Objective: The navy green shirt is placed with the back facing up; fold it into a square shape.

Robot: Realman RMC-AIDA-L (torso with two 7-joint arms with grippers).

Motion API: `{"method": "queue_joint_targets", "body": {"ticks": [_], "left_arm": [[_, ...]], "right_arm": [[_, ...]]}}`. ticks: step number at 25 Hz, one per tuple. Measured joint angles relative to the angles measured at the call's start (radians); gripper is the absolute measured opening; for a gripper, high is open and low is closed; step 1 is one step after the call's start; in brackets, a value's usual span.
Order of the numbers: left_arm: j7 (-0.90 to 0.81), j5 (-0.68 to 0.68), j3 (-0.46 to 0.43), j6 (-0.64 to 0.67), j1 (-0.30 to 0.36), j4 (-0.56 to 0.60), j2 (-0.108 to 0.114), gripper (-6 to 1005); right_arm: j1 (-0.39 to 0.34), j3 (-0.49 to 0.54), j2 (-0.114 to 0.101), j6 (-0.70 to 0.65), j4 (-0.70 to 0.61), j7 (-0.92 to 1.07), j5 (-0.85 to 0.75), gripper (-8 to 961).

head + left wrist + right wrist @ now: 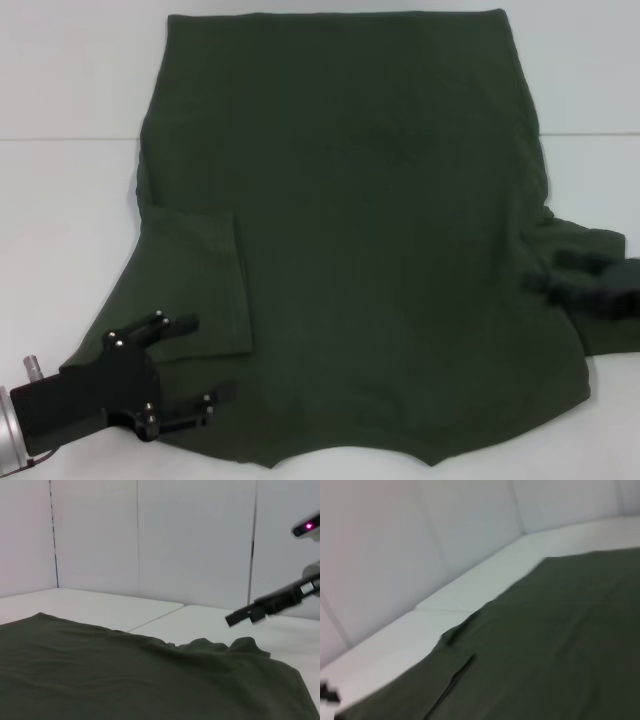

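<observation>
Both fingers [185, 322] of the left gripper [195, 362] are spread apart, one above the other in the head view, and nothing is between them. Under them lies the navy green shirt [380, 230], at its near left corner. Just beyond the fingers is the left sleeve [195, 280], folded inward so that it lies flat on the body of the shirt, with a straight edge. Behind the fingers the black body of the gripper goes back to a silver wrist at the counter edge.

On the other side, the right gripper [585, 275] is over the right sleeve [600, 330], which is not folded and sticks out sideways. Its fingers are blurred, and I cannot tell if they are spread or pinching the cloth. In the left wrist view this gripper [240, 616] appears above the far edge of the shirt, apart from the fabric.

Around both grippers the shirt spreads flat with its plain side up on the white counter [60, 210], and covers most of it.
</observation>
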Motion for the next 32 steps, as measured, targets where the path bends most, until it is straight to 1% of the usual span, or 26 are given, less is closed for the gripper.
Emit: {"method": "queue_joint_targets", "body": {"ticks": [2, 5, 9, 11, 13, 15, 18, 21, 24, 26, 29, 32], "left_arm": [[-0.007, 0.004, -0.014, 0.013, 0.001, 0.000, 0.002, 776], [-0.018, 0.005, -0.026, 0.025, -0.004, 0.003, 0.005, 879], [-0.028, 0.004, -0.027, 0.037, -0.011, 0.010, 0.007, 898], [-0.032, 0.001, -0.026, 0.043, -0.017, 0.010, 0.008, 908], [-0.035, 0.001, -0.026, 0.043, -0.022, 0.008, 0.008, 908], [-0.038, -0.001, -0.026, 0.039, -0.024, 0.006, 0.009, 908], [-0.041, -0.001, -0.026, 0.036, -0.025, 0.006, 0.010, 908], [-0.043, -0.004, -0.026, 0.036, -0.025, 0.005, 0.010, 908], [-0.045, -0.009, -0.030, 0.036, -0.025, 0.004, 0.010, 908], [-0.045, -0.009, -0.035, 0.035, -0.025, 0.004, 0.010, 908], [-0.046, -0.009, -0.039, 0.035, -0.024, 0.003, 0.009, 908], [-0.047, -0.009, -0.040, 0.034, -0.023, 0.003, 0.009, 908]], "right_arm": [[-0.011, -0.004, -0.019, -0.034, -0.099, 0.184, -0.022, 891], [-0.005, -0.004, -0.061, -0.099, -0.244, 0.488, -0.103, 891], [0.028, -0.005, -0.106, -0.154, -0.347, 0.835, -0.273, 891], [0.055, -0.005, -0.128, -0.175, -0.365, 0.948, -0.375, 891], [0.083, -0.001, -0.147, -0.187, -0.368, 0.991, -0.453, 891], [0.107, 0.005, -0.160, -0.192, -0.367, 1.014, -0.510, 890], [0.129, 0.002, -0.167, -0.173, -0.356, 1.030, -0.563, 890], [0.153, -0.002, -0.164, -0.127, -0.307, 1.030, -0.602, 890], [0.182, -0.021, -0.168, -0.072, -0.206, 1.018, -0.609, 889], [0.194, -0.040, -0.171, -0.036, -0.163, 1.016, -0.610, 889], [0.203, -0.065, -0.170, 0.009, -0.120, 1.011, -0.610, 888], [0.207, -0.086, -0.166, 0.039, -0.105, 1.008, -0.610, 887]]}}
